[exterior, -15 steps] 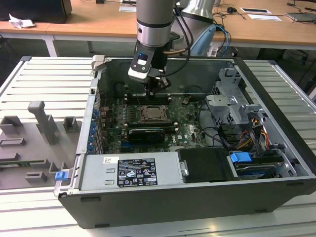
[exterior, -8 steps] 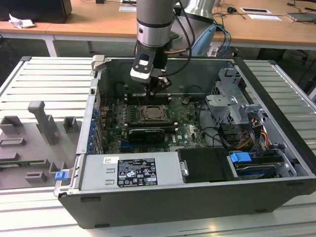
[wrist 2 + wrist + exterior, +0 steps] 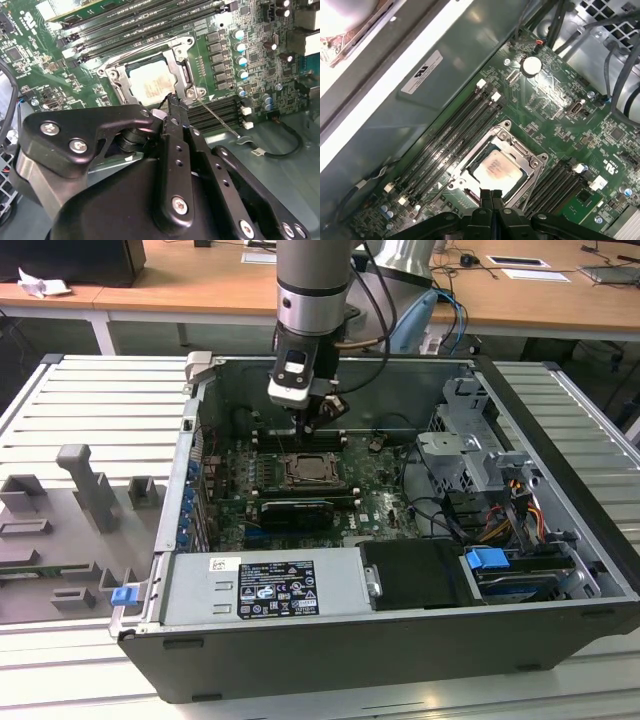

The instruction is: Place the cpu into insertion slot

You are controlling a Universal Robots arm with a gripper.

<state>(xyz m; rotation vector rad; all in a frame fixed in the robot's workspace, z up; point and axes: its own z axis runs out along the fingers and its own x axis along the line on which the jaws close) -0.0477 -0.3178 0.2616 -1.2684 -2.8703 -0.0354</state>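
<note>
Take the insertion slot (image 3: 519, 146), a square dark socket with a thin shiny metal frame, as the dial's centre, with twelve o'clock toward the grey-green sheet-metal case wall (image 3: 470, 50). The cpu (image 3: 497, 169), a small thin square chip with a pale silver-beige face, lies flat inside the frame. At twelve, between slot and wall, run long narrow black memory slots (image 3: 445, 145). More of them (image 3: 555, 182) lie at six. A round silver coin battery (image 3: 532, 65) sits well off at three. A white rectangular label (image 3: 422, 72) is stuck on the wall at about twelve. Between seven and eight, the black metal gripper (image 3: 491, 194) has its fingertips pressed together at the frame's edge; whether they touch it cannot be told.
</note>
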